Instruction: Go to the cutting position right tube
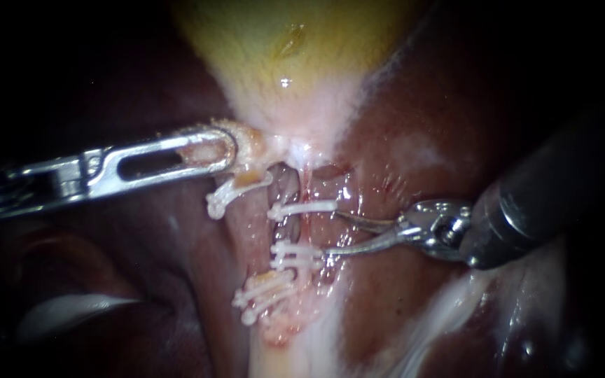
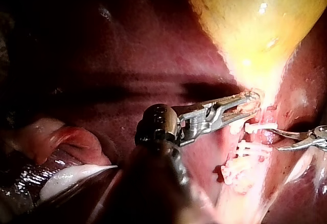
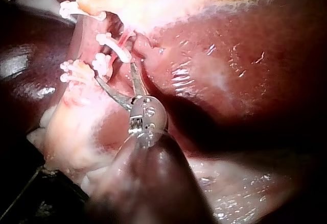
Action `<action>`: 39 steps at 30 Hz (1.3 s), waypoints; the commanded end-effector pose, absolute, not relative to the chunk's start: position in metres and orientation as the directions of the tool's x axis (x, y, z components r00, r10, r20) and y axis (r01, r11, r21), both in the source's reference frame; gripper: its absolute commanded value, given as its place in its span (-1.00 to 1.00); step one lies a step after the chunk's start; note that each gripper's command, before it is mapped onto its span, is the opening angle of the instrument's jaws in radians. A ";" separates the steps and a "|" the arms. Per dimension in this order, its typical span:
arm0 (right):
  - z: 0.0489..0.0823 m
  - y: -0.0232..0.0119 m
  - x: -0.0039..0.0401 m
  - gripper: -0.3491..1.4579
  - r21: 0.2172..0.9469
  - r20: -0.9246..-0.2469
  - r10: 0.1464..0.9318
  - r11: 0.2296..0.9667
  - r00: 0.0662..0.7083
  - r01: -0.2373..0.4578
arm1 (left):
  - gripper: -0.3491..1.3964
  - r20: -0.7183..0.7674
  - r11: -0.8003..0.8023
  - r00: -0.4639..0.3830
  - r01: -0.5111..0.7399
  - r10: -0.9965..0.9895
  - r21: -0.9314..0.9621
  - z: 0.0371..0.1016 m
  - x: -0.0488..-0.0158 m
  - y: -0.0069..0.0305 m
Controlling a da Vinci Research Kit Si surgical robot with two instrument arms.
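The yellow gallbladder (image 1: 295,49) narrows to a pale neck. My left instrument (image 1: 213,150) comes in from the left, its slotted jaws shut on tissue at that neck. Below the neck the right tube (image 1: 302,231) runs downward, with one white clip (image 1: 304,208) above and a pair of clips (image 1: 295,255) below. My right instrument (image 1: 333,232) has thin blades standing open, their tips just to the right of the tube between those clips. In the right wrist view the blades (image 3: 116,73) spread toward the clips. The left wrist view shows both instruments (image 2: 245,104) (image 2: 286,140).
Dark red liver (image 1: 421,126) surrounds the field. Left of the tube lie cut tissue ends with clips: one clip (image 1: 236,190) under the left jaws and several (image 1: 264,294) lower down. A pale white strip (image 1: 71,311) lies at lower left.
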State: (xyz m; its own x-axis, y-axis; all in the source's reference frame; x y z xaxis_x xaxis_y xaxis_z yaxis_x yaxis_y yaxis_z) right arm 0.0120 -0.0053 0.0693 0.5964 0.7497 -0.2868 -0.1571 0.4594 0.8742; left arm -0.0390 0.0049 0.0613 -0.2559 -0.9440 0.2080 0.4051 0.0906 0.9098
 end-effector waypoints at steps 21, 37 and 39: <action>0.0730 -0.0056 0.0165 0.95 0.910 -0.279 0.768 0.402 0.577 -0.095 | -1.00 0.209 0.091 -0.257 0.406 -0.944 0.909 0.0613 -0.0391 0.0048; 0.0737 -0.0052 0.0181 0.97 0.925 -0.350 0.789 0.376 0.505 0.054 | -1.00 0.209 0.091 -0.257 0.406 -0.944 0.909 0.0613 -0.0391 0.0048; 0.0736 -0.0053 0.0181 0.97 0.925 -0.359 0.789 0.370 0.498 0.082 | -1.00 0.209 0.091 -0.257 0.406 -0.944 0.909 0.0613 -0.0391 0.0048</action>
